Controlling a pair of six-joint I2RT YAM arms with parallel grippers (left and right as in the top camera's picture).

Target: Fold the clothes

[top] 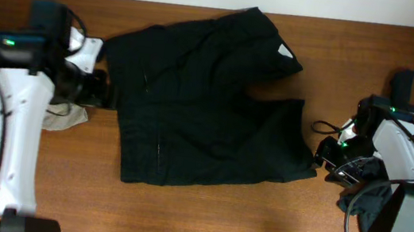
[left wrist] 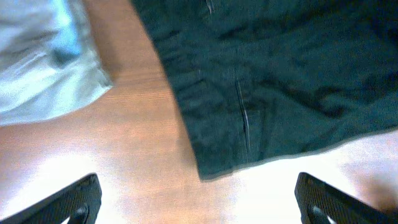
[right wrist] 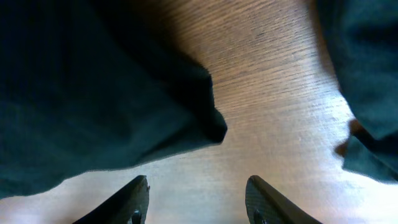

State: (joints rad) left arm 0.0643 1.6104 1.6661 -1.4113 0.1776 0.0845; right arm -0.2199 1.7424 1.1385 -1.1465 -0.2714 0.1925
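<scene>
Large black cloth shorts (top: 208,108) lie spread mid-way on the brown wooden counter (top: 201,219), long axis left to right. Left pincer (left wrist: 202,202) released, wide, with the shorts' near corner just ahead. Right pincer (right wrist: 199,202) half open and closing, beside the opposite hem corner. Arms judged about equally near.

The left arm (top: 9,130) is extended along the left side of the worktop, with its wrist turned inward. The left tool (left wrist: 198,186) is held high, jaws set wide apart. The right arm (top: 402,154) is folded at the right side. The right tool (right wrist: 196,183) is held low with jaws parted.
</scene>
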